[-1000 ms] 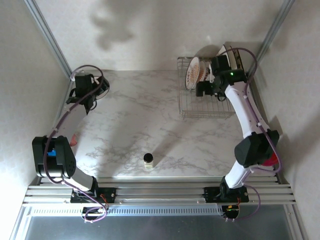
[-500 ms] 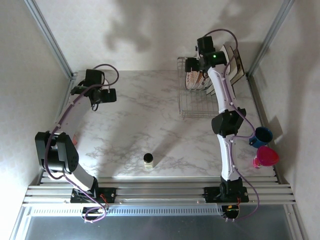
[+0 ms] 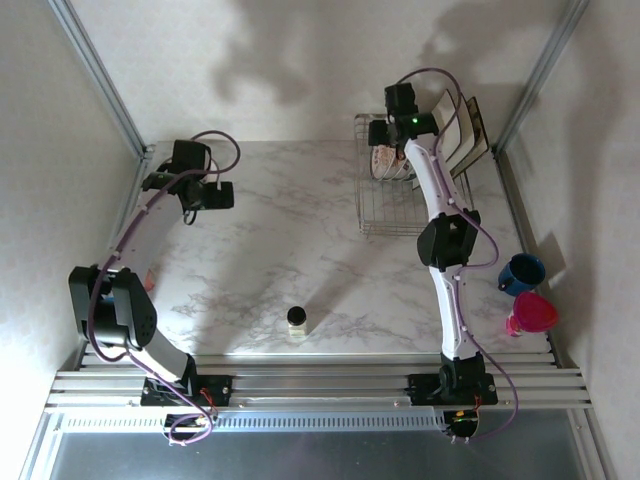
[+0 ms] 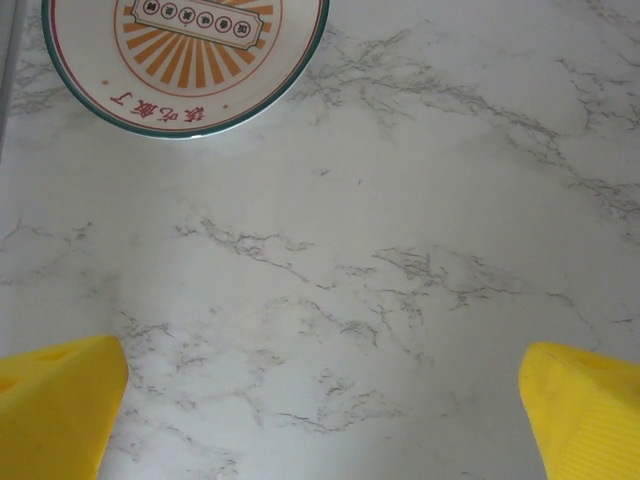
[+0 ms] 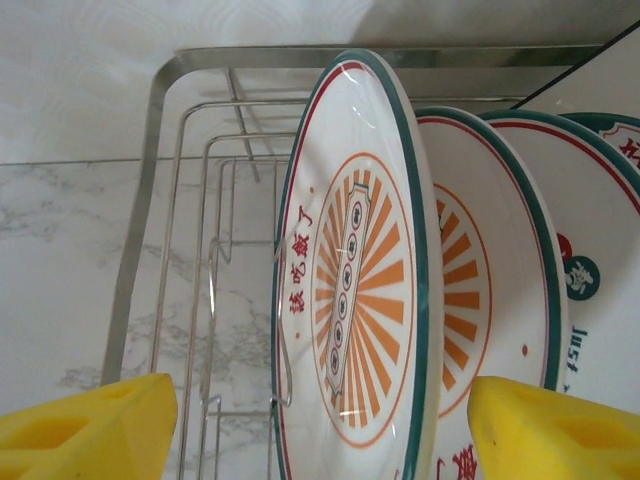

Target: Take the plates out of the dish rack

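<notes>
Right arm has stretched out since a second ago: right pincer (image 3: 380, 135) went from mid-rack to the far left corner of the rack (image 3: 412, 218), above the round plates (image 3: 386, 160). Left pincer (image 3: 221, 193) swung inward off the left edge of the counter (image 3: 290, 230). Rack sits in the counter's far right corner. Round plates stand on edge in a row running left-right, orange fronts facing left. Square plates (image 3: 462, 125) lean at the right end. Right wrist view: right pincer straddles the front plate (image 5: 350, 300), jaws apart with a gap each side, not gripping. Left pincer is wide, holding nothing, over bare counter. A lone plate (image 4: 185, 60) lies flat, face up, just ahead.
</notes>
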